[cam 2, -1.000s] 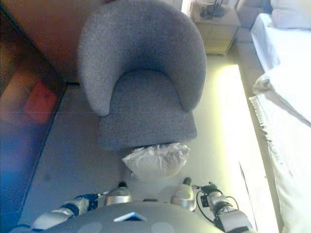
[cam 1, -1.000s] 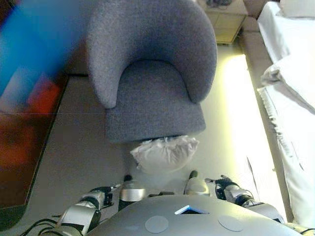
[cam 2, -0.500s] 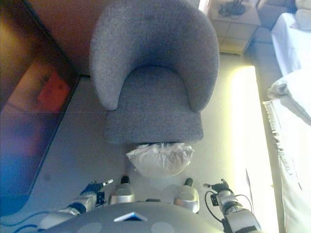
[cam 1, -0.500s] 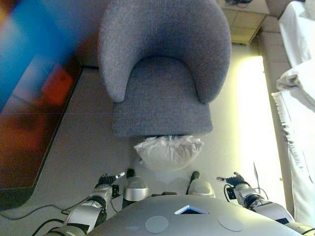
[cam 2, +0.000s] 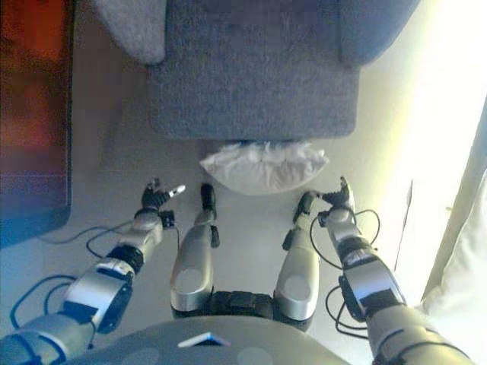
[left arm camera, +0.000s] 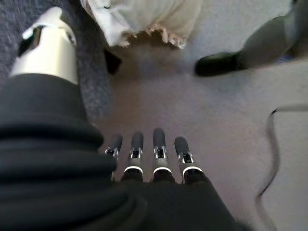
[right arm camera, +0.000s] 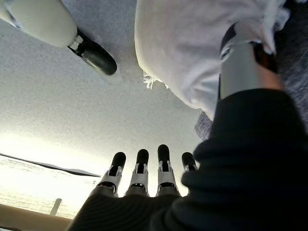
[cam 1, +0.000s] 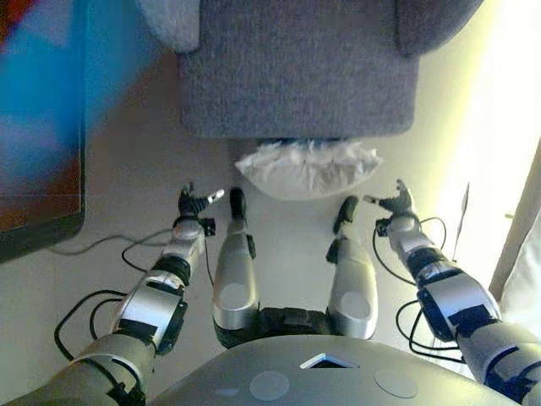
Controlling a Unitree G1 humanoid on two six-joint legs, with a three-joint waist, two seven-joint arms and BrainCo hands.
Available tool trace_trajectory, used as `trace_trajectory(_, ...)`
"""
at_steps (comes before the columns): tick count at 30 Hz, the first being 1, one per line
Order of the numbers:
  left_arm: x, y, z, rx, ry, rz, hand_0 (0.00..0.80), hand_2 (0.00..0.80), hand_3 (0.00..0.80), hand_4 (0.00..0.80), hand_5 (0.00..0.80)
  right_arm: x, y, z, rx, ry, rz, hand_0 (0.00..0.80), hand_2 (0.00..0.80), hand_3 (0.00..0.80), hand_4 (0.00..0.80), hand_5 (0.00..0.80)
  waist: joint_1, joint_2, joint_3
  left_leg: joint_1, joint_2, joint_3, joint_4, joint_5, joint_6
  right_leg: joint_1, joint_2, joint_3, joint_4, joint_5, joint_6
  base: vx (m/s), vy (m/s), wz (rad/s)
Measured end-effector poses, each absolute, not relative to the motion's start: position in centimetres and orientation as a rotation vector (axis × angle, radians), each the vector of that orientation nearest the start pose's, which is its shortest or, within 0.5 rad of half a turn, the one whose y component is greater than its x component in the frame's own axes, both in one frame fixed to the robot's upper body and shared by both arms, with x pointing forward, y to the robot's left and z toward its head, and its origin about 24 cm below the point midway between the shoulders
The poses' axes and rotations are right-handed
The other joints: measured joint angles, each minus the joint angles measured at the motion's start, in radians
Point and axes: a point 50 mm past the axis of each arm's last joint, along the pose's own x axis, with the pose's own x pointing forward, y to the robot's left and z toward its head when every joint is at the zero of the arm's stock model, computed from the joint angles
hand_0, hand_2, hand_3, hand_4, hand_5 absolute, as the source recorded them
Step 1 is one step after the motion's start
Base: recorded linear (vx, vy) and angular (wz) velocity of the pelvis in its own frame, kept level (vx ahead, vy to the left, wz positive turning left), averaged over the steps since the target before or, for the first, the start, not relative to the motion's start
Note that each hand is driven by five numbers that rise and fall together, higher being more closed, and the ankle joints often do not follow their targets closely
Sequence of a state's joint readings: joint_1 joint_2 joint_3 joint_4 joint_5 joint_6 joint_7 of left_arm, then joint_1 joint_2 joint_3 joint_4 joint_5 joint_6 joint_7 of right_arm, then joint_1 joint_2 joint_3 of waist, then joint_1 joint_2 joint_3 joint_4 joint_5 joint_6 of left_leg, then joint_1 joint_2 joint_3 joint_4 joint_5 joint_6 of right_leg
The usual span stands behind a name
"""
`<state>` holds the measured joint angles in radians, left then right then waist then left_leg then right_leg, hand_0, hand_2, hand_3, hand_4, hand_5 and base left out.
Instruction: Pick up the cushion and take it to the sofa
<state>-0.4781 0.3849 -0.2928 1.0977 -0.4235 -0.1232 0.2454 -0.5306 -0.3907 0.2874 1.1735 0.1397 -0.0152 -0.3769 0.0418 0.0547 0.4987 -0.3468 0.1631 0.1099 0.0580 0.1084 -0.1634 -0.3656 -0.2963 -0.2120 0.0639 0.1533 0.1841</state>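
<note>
Cushion (cam 1: 308, 167) lies on the floor against the grey sofa (cam 1: 297, 76) front, left hand (cam 1: 193, 205) and right hand (cam 1: 395, 201) flanking it with fingers extended, empty, so both should close in evenly on its ends.

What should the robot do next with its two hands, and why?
Probably bring both hands inward onto the crumpled white cushion: it lies on the floor against the grey armchair, while the left hand and right hand hover open on either side, touching nothing.
</note>
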Motion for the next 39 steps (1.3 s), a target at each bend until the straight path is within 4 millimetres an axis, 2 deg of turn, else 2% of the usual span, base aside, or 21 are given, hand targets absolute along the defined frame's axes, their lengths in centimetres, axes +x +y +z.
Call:
trace_trajectory(3,30.8,26.2,-1.7,0.206,0.433,0.348,0.0,0.0,0.0,0.0,0.0,30.9,-27.1,-1.6,-0.554,0.508,-0.41,0.0,0.0,0.0,0.0,0.0,0.001,0.004,0.003,-0.055,-0.004,-0.003,0.007,0.0,0.0,-0.062,-0.003,0.008,0.01,0.001,0.002,-0.026,-0.024,-0.04)
trace_trajectory(4,31.2,26.1,-1.3,0.197,0.416,0.353,0.0,0.0,0.0,0.0,0.0,31.5,-27.1,-0.9,-0.554,0.487,-0.411,0.0,0.0,0.0,0.0,0.0,0.001,0.005,0.003,-0.082,-0.004,-0.003,0.012,0.0,0.0,-0.095,-0.003,0.012,0.021,0.0,0.001,-0.015,-0.021,-0.03)
trace_trajectory(10,32.9,21.2,-1.0,0.165,0.372,0.283,0.0,0.0,0.0,0.0,0.0,34.8,-25.4,2.9,-0.562,0.346,-0.386,0.0,0.0,0.0,0.0,0.0,-0.001,0.001,0.007,-0.244,-0.002,-0.007,0.047,0.0,0.001,-0.281,-0.004,0.041,0.081,-0.005,-0.007,0.014,0.027,-0.04)
trace_trajectory(14,33.6,19.5,-0.2,0.154,0.318,0.281,0.0,0.0,0.0,0.0,0.0,35.7,-24.8,4.3,-0.565,0.288,-0.401,0.0,0.0,0.0,0.0,0.0,-0.003,-0.002,0.009,-0.32,-0.004,-0.014,0.059,0.0,0.001,-0.375,-0.004,0.059,0.115,-0.009,-0.012,0.009,0.016,-0.02)
trace_trajectory(21,35.6,18.4,3.1,0.123,0.175,0.271,0.0,0.0,0.0,0.0,0.0,37.3,-23.5,6.8,-0.577,0.195,-0.398,0.0,0.0,0.0,0.0,0.0,-0.027,-0.004,0.01,-0.481,-0.006,-0.062,0.095,0.009,0.0,-0.535,-0.004,0.065,0.179,-0.02,-0.02,-0.006,0.006,0.07)
trace_trajectory(27,37.2,17.5,5.7,0.124,0.097,0.228,0.0,0.0,0.0,0.0,0.0,38.7,-22.8,9.8,-0.573,0.104,-0.403,0.0,0.0,0.0,0.0,0.0,-0.03,-0.005,0.01,-0.608,-0.005,-0.081,0.098,0.035,-0.003,-0.673,-0.004,0.071,0.221,-0.025,-0.029,-0.023,-0.004,0.08)
trace_trajectory(33,38.2,17.3,7.9,0.118,0.02,0.201,0.0,0.0,0.0,0.0,0.0,39.7,-22.6,12.7,-0.576,0.015,-0.409,0.0,0.0,0.0,0.0,0.0,-0.031,-0.006,0.011,-0.714,-0.004,-0.091,0.125,0.036,-0.003,-0.785,-0.007,0.081,0.269,-0.037,-0.036,-0.018,0.005,0.05)
trace_trajectory(39,39.3,17.2,11.5,0.139,-0.108,0.138,0.0,0.0,0.0,0.0,0.0,40.5,-22.0,15.8,-0.531,-0.099,-0.383,0.0,0.0,0.0,0.0,0.0,-0.048,-0.007,0.011,-0.833,-0.003,-0.116,0.171,0.036,-0.004,-0.896,-0.005,0.09,0.324,-0.055,-0.041,-0.02,-0.016,0.08)
